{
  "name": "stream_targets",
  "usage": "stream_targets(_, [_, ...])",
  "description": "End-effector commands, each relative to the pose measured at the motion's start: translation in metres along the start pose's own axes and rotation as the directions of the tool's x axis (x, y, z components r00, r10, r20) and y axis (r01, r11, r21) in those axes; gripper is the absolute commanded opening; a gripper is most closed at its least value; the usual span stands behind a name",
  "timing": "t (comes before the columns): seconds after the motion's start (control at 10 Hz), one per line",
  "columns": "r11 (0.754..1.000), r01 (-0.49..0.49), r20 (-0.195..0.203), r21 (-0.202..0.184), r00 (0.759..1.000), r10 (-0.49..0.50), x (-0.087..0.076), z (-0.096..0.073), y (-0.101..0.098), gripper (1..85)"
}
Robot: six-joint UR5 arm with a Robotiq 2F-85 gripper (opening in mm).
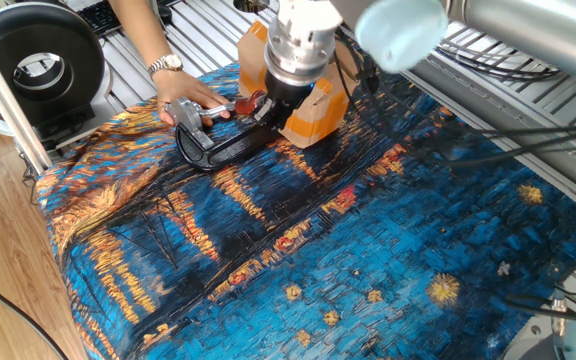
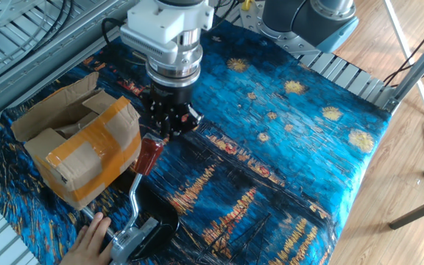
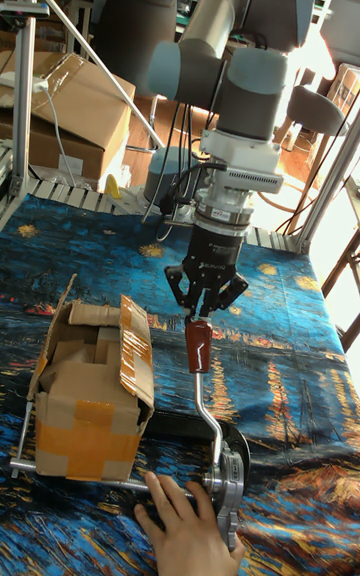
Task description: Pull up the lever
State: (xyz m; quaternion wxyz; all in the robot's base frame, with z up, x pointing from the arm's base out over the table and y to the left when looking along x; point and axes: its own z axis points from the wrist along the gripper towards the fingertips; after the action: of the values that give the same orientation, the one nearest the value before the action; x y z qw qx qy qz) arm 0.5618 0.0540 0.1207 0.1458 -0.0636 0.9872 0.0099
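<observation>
Lever (image 3: 205,382) knob just below the spread-fingered hand (image 3: 205,314).

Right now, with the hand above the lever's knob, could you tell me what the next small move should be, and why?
Probably lower the hand a little so its open fingers straddle the knob, then close. In the tall view the fingertips sit just at the knob's top without gripping it, and the lever stands nearly upright below, steadied at its base by a person's hand.

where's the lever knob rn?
In the tall fixed view the red-brown knob sits just below the tool, right of the orange-taped cardboard box. Its rod runs down to the bracket that a person's hand steadies.
</observation>
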Motion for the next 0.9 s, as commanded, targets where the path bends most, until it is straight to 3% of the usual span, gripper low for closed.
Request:
stream_targets(0.0, [1.0, -0.017, 0.055, -0.014, 0.998, 0.018, -0.001, 0.016, -0.002, 23.7])
stream_targets(0.3, [0.999, -0.026, 0.138, -0.038, 0.99, 0.031, -0.024, 0.026, 0.004, 22.7])
stream_targets(0.6, [0.999, -0.004, 0.24, -0.043, 0.971, 0.014, -0.048, 0.026, 0.006, 22.7])
stream_targets(0.8, [0.999, 0.017, 0.287, -0.038, 0.958, -0.005, -0.059, 0.024, 0.005, 23.0])
